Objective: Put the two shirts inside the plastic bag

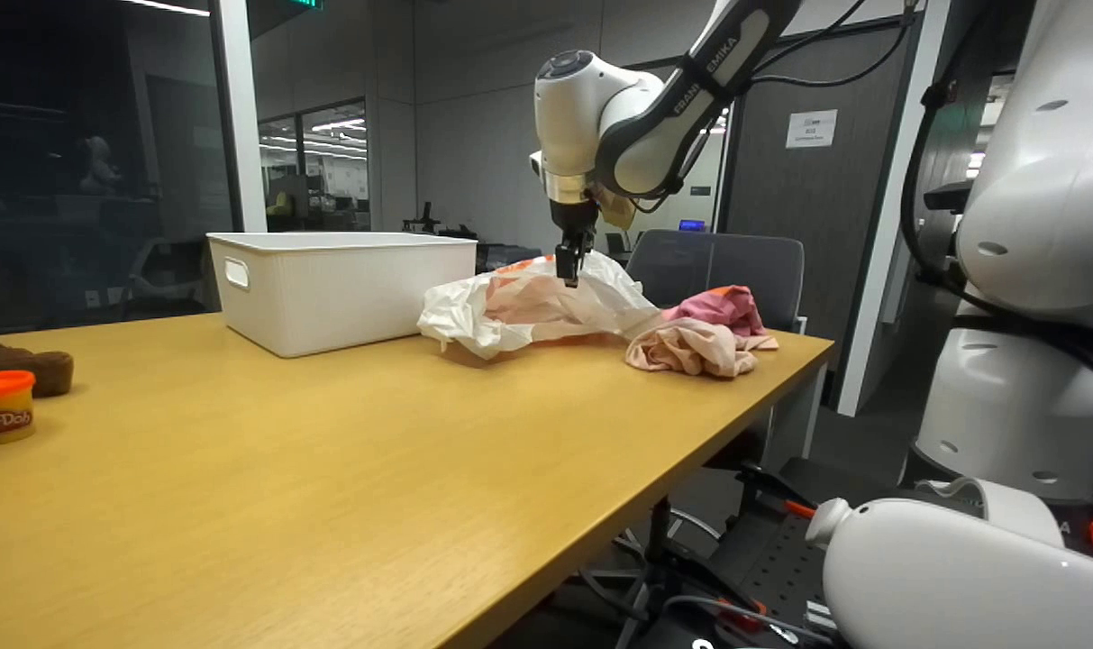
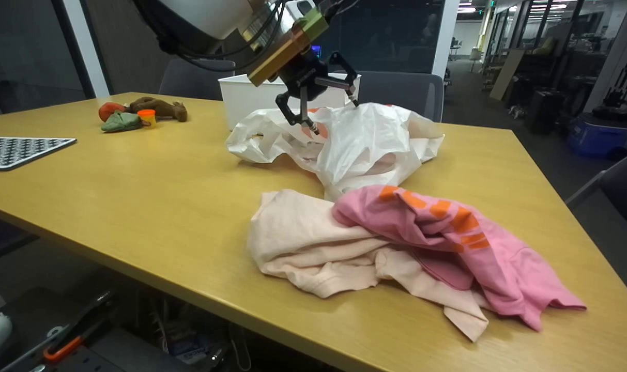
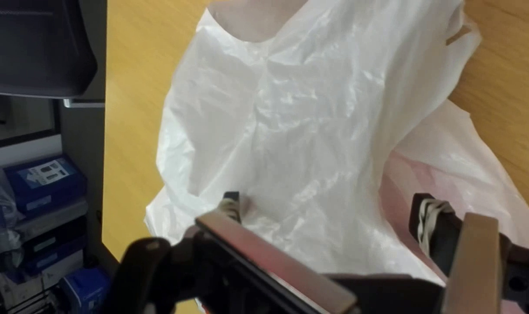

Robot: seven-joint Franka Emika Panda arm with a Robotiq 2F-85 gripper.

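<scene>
A crumpled white plastic bag point(image 1: 614, 302) with orange-red print lies on the table. It also shows in an exterior view point(image 2: 367, 147) and fills much of the wrist view point(image 3: 308, 109). A pink shirt point(image 2: 416, 219) with orange print lies bunched over a cream shirt point(image 2: 297, 232), beside the bag. Both shirts show in an exterior view too, the pink point(image 1: 722, 309) behind the cream point(image 1: 690, 347). My gripper point(image 2: 335, 114) is open with fingers wide apart, over the bag, as the wrist view point(image 3: 327, 203) also shows. Nothing is between the fingers. Whether a fingertip touches the bag I cannot tell.
A white bin point(image 1: 348, 297) stands behind the bag. A Play-Doh tub point(image 2: 147, 119), a brown toy point(image 2: 161, 107) and a green item point(image 2: 122, 122) sit further along the table. A black-and-white patterned board point(image 2: 24, 151) lies at the table's edge. Chairs point(image 1: 717, 270) stand around.
</scene>
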